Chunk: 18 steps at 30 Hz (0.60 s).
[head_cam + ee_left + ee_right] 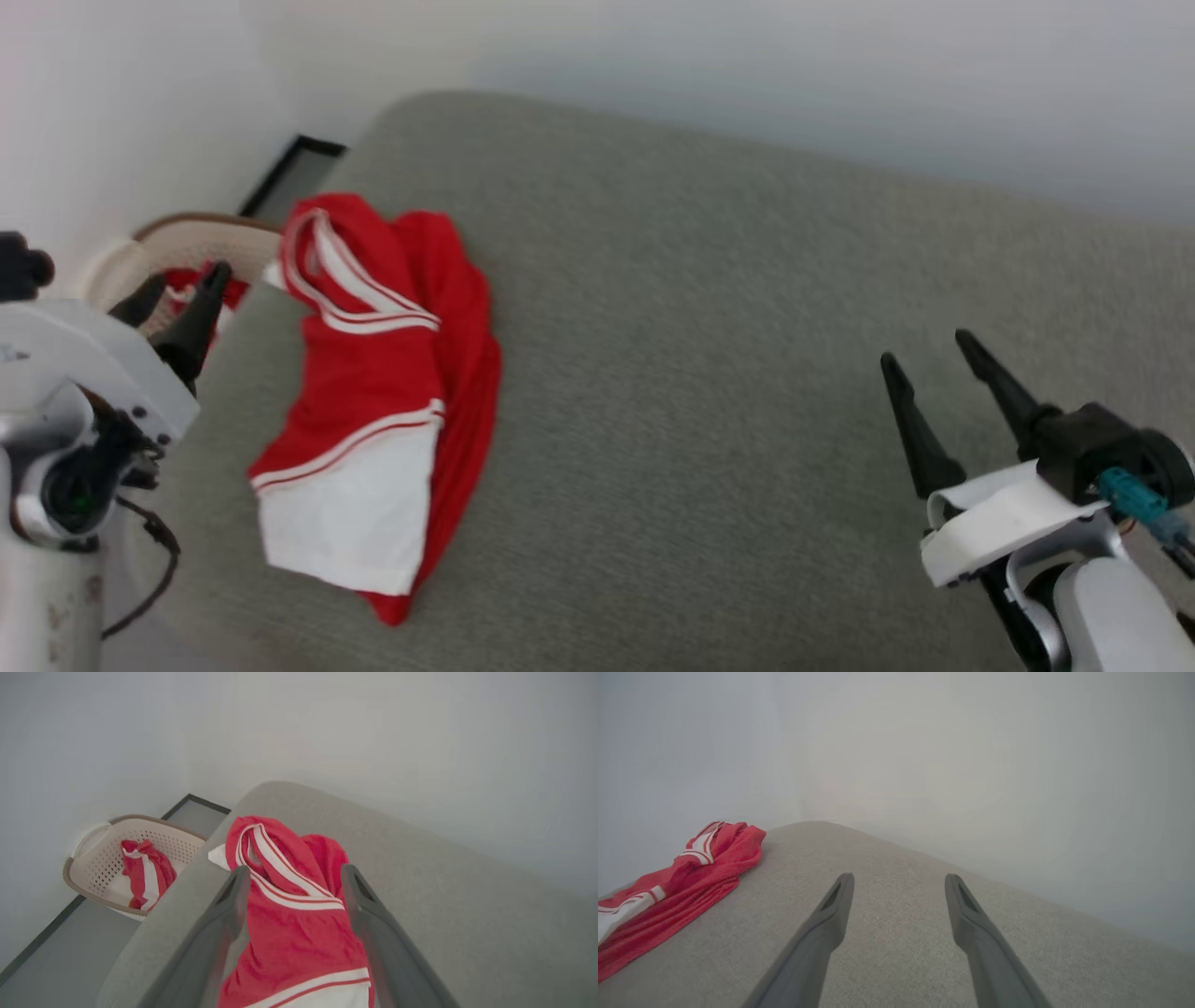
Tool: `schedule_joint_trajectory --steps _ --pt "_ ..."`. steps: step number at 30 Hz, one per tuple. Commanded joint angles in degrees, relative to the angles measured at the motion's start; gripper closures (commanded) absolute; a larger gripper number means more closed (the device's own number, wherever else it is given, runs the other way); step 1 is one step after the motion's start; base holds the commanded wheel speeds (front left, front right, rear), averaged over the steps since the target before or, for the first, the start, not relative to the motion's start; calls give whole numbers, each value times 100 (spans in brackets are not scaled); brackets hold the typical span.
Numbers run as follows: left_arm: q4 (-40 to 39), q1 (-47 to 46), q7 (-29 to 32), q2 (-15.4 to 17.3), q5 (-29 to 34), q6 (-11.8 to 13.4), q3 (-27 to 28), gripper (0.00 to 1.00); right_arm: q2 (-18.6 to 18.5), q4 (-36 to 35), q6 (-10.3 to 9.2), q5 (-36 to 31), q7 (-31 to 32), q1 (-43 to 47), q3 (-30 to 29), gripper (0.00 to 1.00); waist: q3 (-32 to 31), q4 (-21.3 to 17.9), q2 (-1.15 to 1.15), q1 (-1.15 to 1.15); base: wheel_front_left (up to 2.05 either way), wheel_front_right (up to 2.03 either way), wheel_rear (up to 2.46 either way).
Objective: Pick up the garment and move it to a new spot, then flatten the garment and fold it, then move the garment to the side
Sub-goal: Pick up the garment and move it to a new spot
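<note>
Left hand open, jaws spread wide, nothing gripped. In the head view it sits at the left edge of the bench, fingers pointing up-frame toward the basket, just left of the garment and not touching it there. In the left wrist view the two dark fingers frame the garment, which lies beyond and between them; contact can't be told from that angle. Right hand also open and empty, jaws wide, over bare grey fabric on the right side of the bench, well apart from the garment; the right wrist view shows the same, hand above plain bench surface and the garment far off to its left. The garment is a crumpled red heap near the bench's far-left corner, close to the left edge. A white sleeve panel is at the near end with a red-and-white striped band above it, and a striped trim loop is at the far end. Any print is hidden in the folds. Past the bench's left edge, on the grey floor, stands the cream perforated basket, with a smaller red-and-white cloth inside it. A dark skirting strip runs along the foot of the white wall behind.
</note>
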Motion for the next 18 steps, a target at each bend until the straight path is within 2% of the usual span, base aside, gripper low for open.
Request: schedule_joint_trajectory --steps 1,7,12,18 --pt "125 -124 137 53 -32 -15 -39 0 -23 -64 -4 -16 24 -95 -36 0 897 -788 0 0 0 0 0" --pt "867 -647 1020 178 -339 35 -170 0 -33 -426 -4 -105 163 -186 -134 0 1367 -1022 0 0 0 0 0" --pt "1528 -981 1605 201 -435 200 -301 0 -72 -626 -4 -102 238 -235 -193 0 1613 -1120 0 0 0 0 0" --pt "2217 -1203 1900 231 -252 257 -573 0 -75 -755 -4 -138 302 -248 -228 0 1743 -1158 0 0 0 0 0"
